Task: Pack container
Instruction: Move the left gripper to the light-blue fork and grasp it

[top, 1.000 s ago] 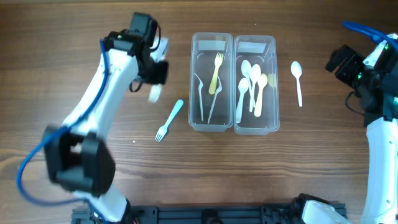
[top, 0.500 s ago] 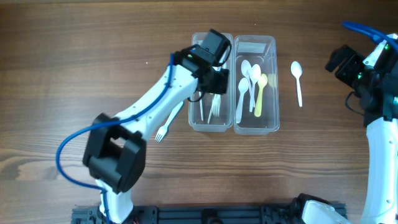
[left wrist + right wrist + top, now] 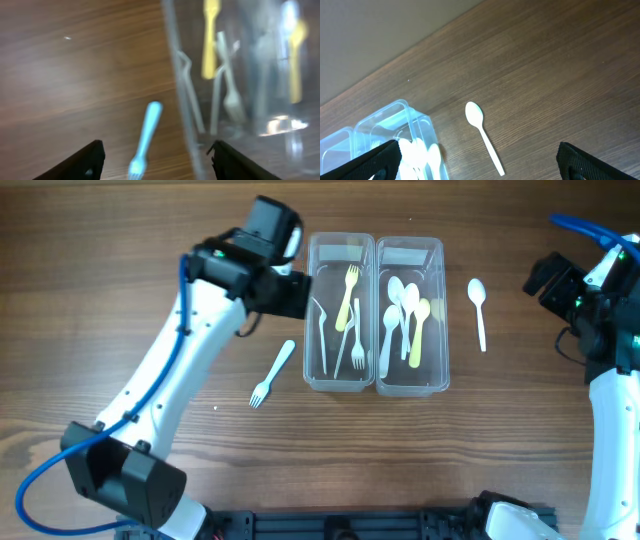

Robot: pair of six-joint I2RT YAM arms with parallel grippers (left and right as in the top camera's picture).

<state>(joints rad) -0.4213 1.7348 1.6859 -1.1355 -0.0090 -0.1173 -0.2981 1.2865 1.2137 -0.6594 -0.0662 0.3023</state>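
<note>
Left wrist view blurry, fork container cut off. Only overhead/right wrist show white spoon. Spread, empty: left fingers, right fingers.

Brown wood grain runs across the table; light blue fork, yellow fork, white spoon, clear containers.

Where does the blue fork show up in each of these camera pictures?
Overhead: blue fork lies left of centre, just left of the fork container.
Left wrist: bottom centre, left of the same container's wall.
Right wrist: not in it.
Shared landmark: the fork container.
</note>
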